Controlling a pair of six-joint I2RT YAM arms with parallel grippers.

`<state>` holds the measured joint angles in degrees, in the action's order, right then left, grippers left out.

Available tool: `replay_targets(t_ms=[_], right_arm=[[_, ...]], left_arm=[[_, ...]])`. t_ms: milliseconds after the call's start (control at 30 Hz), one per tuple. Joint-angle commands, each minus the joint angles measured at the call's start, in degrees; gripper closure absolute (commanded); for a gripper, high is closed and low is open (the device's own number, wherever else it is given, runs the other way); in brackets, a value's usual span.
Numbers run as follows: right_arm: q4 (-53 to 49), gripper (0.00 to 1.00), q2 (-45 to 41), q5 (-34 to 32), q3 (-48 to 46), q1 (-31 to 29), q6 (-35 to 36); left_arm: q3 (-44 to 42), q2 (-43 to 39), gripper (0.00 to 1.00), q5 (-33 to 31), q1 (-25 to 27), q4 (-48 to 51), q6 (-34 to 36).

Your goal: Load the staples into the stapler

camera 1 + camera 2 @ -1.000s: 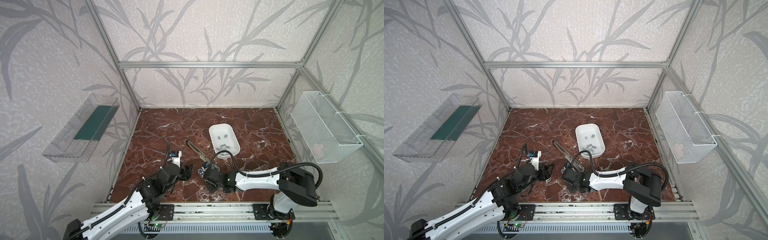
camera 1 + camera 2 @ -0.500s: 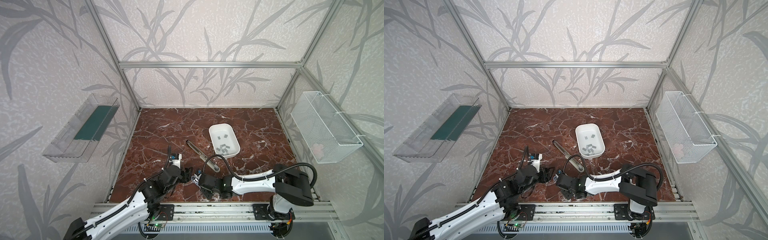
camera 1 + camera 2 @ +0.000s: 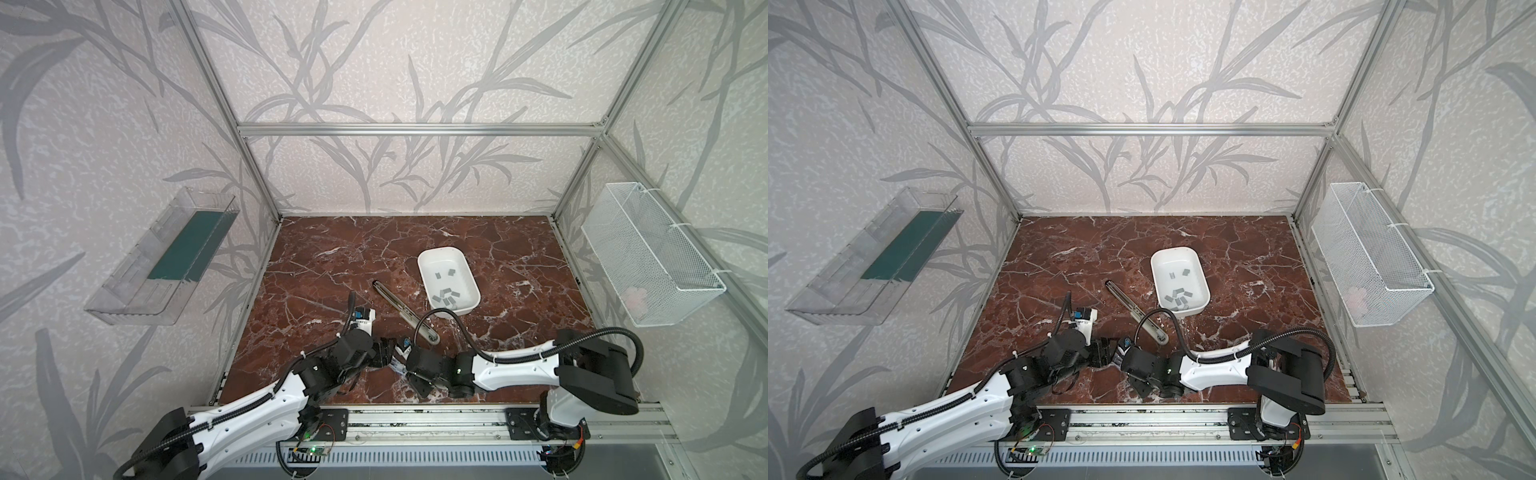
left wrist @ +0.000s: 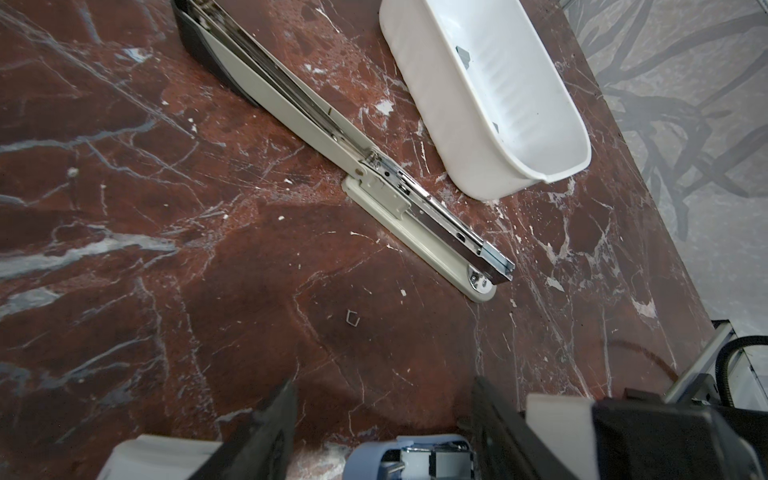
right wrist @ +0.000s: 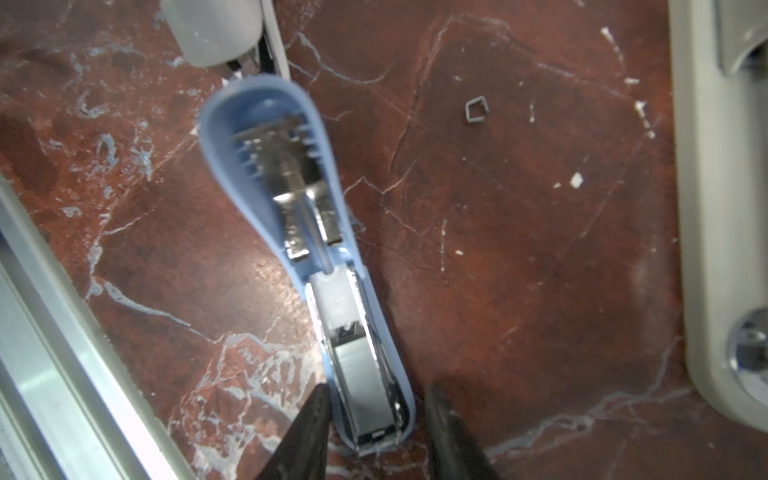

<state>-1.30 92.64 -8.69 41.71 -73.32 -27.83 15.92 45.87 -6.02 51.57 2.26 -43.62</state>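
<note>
A small blue stapler (image 5: 316,232) lies opened flat on the marble near the front edge, between my two grippers. A grey strip of staples (image 5: 359,374) sits in its metal channel. My right gripper (image 5: 376,390) is open, a finger on each side of the channel's end, with a gap on one side. My left gripper (image 4: 383,382) is open and wide, and the stapler's (image 4: 409,455) other end lies below its fingers. In both top views the two grippers meet tip to tip (image 3: 386,353) (image 3: 1121,357). More staples (image 3: 446,297) (image 3: 1179,297) lie in a white tray (image 3: 440,250).
A long grey stapler (image 3: 401,307) (image 4: 374,166) lies opened out between the grippers and the white tray (image 4: 478,104). One loose staple (image 5: 476,112) (image 4: 352,318) lies on the marble. A wire basket (image 3: 648,257) hangs right, a clear bin (image 3: 166,257) left. The aluminium rail (image 5: 62,332) is close.
My right gripper has stayed about where it was and its jaws have spread apart. The left arm has shifted only slightly.
</note>
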Motion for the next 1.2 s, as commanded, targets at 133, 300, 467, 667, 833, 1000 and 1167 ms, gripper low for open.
replay_targets(t_ms=[133,300,467,667,833,1000,1167], right_arm=[[4.05,0.62,-3.91,1.03,-4.14,1.71,-1.12],[8.73,0.57,-7.3,2.68,-7.57,1.66,-1.96],[12.7,0.56,-12.18,2.16,-11.01,1.69,-1.67],[11.81,0.62,-12.1,0.1,-8.9,2.21,-3.56],[19.38,0.62,-11.77,5.6,-11.91,2.43,4.27],[36.69,0.39,-10.73,9.59,-22.2,2.92,20.08],[53.25,0.42,-1.16,9.12,-26.31,3.53,27.26]], left_arm=[[2.05,1.41,0.32,-4.18,4.41,-4.41,-3.65],[3.13,2.56,0.32,-10.11,8.75,-3.37,-6.8],[6.3,1.0,0.32,-23.95,16.44,4.72,-12.14],[10.03,-0.35,0.37,-35.89,23.56,18.99,-24.64],[13.61,0.9,0.38,-39.2,28.67,27.36,-31.79],[13.84,1.32,0.38,-38.13,32.46,31.8,-37.84],[12.47,-1.57,0.38,-37.48,33.48,34.9,-40.78]])
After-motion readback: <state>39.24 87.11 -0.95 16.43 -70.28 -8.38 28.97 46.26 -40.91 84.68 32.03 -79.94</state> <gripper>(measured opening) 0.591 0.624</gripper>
